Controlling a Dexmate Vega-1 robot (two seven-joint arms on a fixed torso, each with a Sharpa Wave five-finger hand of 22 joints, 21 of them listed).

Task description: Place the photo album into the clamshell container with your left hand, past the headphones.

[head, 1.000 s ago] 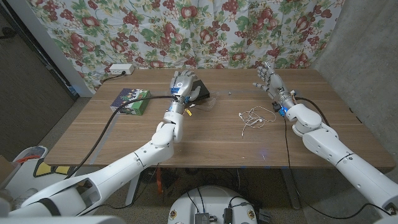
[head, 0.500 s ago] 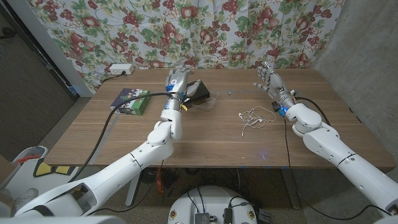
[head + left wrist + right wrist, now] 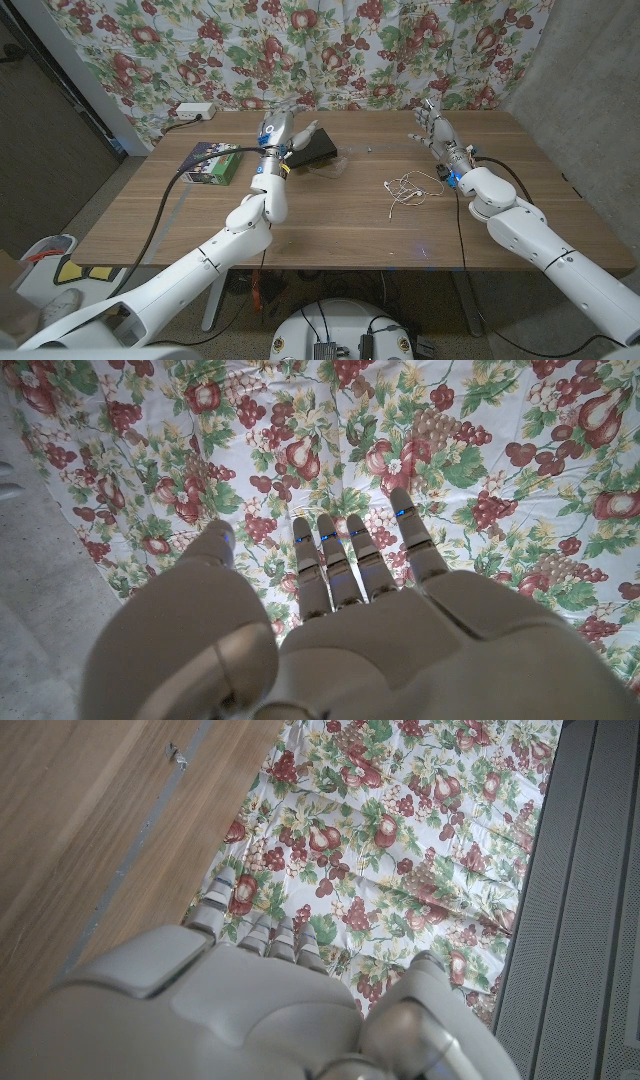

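Note:
The photo album (image 3: 212, 163), a box with a dark patterned top and a green side, lies on the left part of the table. The clamshell container (image 3: 318, 151), black with a clear lid, stands at the table's middle back. White wired headphones (image 3: 408, 188) lie tangled right of centre. My left hand (image 3: 279, 129) is raised between the album and the container, fingers spread and holding nothing; in the left wrist view its fingers (image 3: 350, 555) reach toward the curtain. My right hand (image 3: 433, 128) stands with fingers apart at the back right, beyond the headphones, and is empty.
A white power strip (image 3: 193, 112) lies at the back left edge of the table. A floral curtain (image 3: 330, 45) hangs close behind. A black cable (image 3: 165, 215) runs along my left arm. A tiny dark speck (image 3: 369, 150) lies right of the container.
My left hand has risen a little, still beside the container. The right arm, album, container and headphones have stayed put.

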